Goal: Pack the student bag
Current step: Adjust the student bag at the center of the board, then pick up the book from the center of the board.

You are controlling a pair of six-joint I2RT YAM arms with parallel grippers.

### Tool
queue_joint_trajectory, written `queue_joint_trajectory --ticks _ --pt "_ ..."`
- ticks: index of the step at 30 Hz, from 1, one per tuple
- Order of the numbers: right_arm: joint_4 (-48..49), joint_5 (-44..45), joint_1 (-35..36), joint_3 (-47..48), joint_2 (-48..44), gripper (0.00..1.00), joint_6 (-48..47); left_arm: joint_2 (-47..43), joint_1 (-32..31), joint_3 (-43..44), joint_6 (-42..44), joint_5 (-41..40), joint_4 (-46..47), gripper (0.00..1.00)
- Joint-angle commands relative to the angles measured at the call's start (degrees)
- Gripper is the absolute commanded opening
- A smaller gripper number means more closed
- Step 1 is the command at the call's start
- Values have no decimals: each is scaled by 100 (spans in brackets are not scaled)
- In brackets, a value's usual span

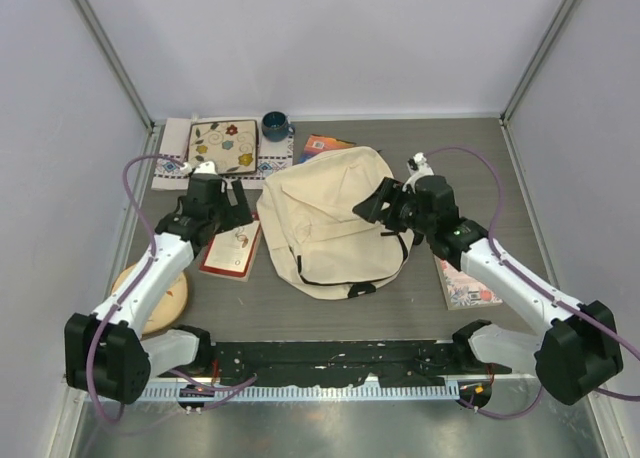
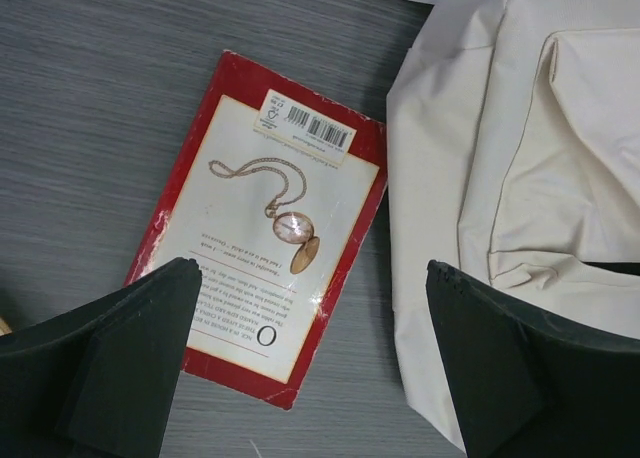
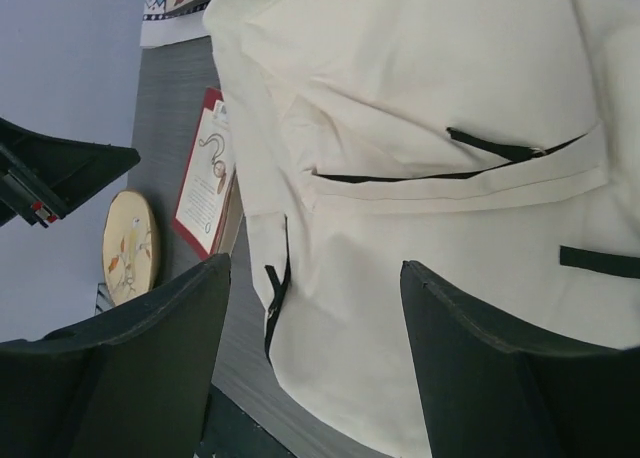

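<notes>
The bag [image 1: 325, 223] is lying flat in the middle of the counter [image 1: 410, 316], pocket side up and black zip pulls showing. I cannot make out any opening gaping yet. The left gripper [image 2: 308, 275] is hovering with its jaws spread wide, directly over the red book [image 2: 270, 228], which is lying just beside the bag's left edge; that stance is likely lining it up for a pick. The right gripper [image 3: 315, 268] is hanging over the bag's right side, jaws parted and holding nothing — probably placed there to catch or lift the fabric. Another book [image 1: 465, 288] is lying by the right arm and a plate [image 1: 165, 303] by the left — both sitting outside the bag.
</notes>
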Motion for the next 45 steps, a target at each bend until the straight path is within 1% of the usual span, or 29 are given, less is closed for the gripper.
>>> queue_joint_trajectory --ticks 1,3,4,5,7,8,10,11,13,14,15,16,17,18,19,20,21,24,25,27,28,30,32,37,41,45 --pt "571 305 436 44 129 74 347 -395 273 -102 -130 101 -142 100" --pt "73 882 613 228 139 73 304 -483 431 -155 -192 267 -134 99" --pt "-121 1651 614 229 34 73 330 -580 449 -172 -192 485 -55 100" --pt "-454 1998 605 212 -62 75 339 -624 441 -190 -192 531 -28 100" --pt "-527 2273 570 98 -282 77 321 -677 458 -155 -192 401 -133 100" --pt "-327 1987 553 62 -440 77 208 -703 476 -146 -192 217 -177 100" --pt "33 1363 561 -43 -485 77 172 -660 616 -155 -183 171 -195 99" --pt "348 707 579 -43 -337 77 337 -564 677 -164 -175 206 -186 100" --pt "570 394 736 44 -91 75 479 -406 879 -164 -183 241 -221 100" --pt "737 367 859 97 49 74 523 -326 976 -190 -201 407 -195 100" --pt "782 488 1217 228 321 74 532 -169 1194 -216 -227 539 -125 100" --pt "817 550 1368 290 489 74 576 -107 1310 -242 -314 680 -81 100" --pt "1018 569 1518 343 638 74 654 -36 1424 -321 -350 812 -20 100" --pt "1150 490 1719 404 979 73 925 60 1590 -357 -385 987 120 99" --pt "1325 420 1817 440 1157 71 1032 113 1601 -401 -455 1041 200 100" --pt "1667 367 1914 466 1324 70 1146 166 1853 -462 -473 1242 270 100" --pt "1757 367 2132 614 1699 69 1295 271 1891 -489 -491 1391 401 100" --pt "2012 384 2450 1072 2246 69 1437 465 1961 -489 -500 1402 508 100" --pt "2039 410 2599 1195 2614 69 1629 587 1987 -480 -491 1402 525 100" --pt "2328 349 2688 1432 2958 67 1867 685 2093 -498 -508 1480 648 100" --pt "2468 218 2758 1520 3308 67 2059 755 2119 -524 -517 1516 675 100" --pt "2592 173 2802 1740 3600 64 2236 825 2172 -507 -482 1533 719 100" --pt "2707 208 2908 1950 3987 63 2360 966 2198 -533 -456 1577 780 100" --pt "2664 156 3066 2478 4664 60 2483 1177 2356 -690 -535 1770 973 99" --pt "1996 611 3171 2891 5024 59 2299 1309 2374 -814 -579 1876 1167 100" --pt "1828 630 3216 3155 5412 59 2325 1423 2374 -910 -623 1973 1290 100"
